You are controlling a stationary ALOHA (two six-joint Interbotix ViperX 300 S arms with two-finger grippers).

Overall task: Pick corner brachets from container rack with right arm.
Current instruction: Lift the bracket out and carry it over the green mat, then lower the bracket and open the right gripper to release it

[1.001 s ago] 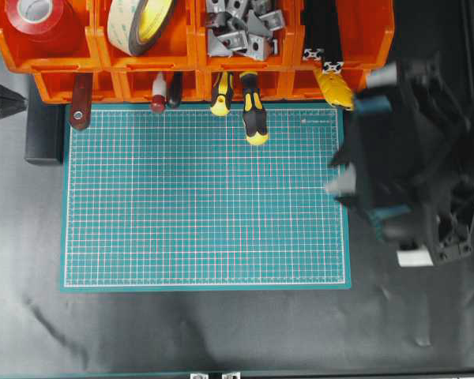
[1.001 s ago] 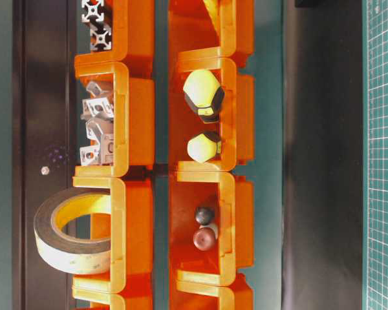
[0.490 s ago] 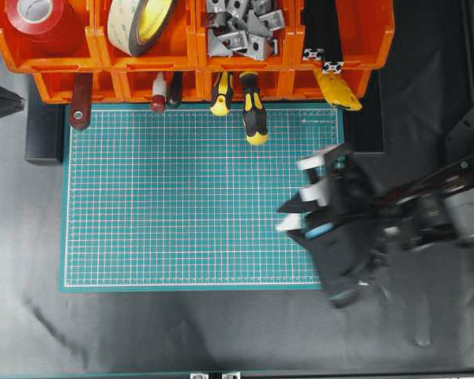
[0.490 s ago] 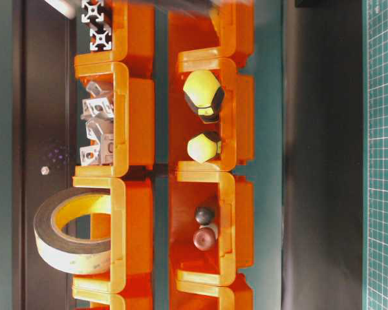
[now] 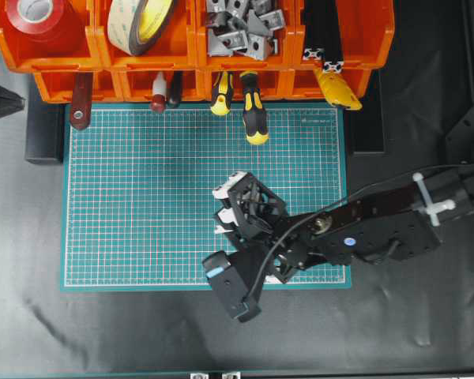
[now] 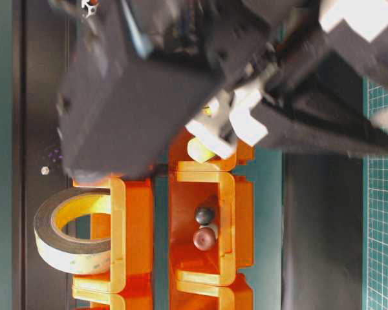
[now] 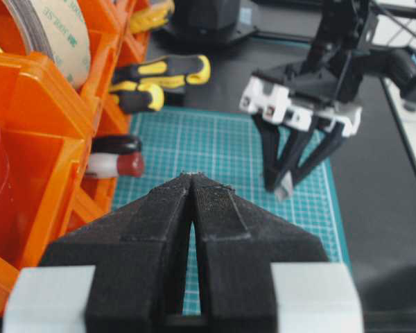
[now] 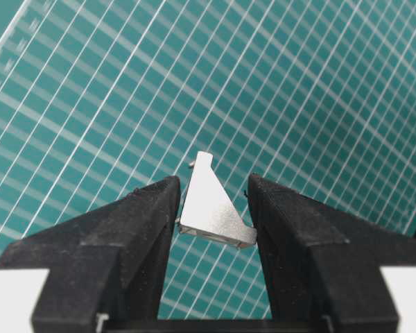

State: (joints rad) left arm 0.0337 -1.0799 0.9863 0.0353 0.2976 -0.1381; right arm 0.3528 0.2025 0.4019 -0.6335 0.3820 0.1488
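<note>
A silver-grey cast metal corner bracket [image 8: 211, 208] sits between my right gripper [image 8: 211, 205] fingers, above the green gridded cutting mat [image 5: 142, 205], near its middle.

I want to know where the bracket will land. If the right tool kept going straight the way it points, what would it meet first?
Probably the green cutting mat: the right tool, shut on a corner bracket, points down at bare grid. How far off the mat lies is unclear.
</note>
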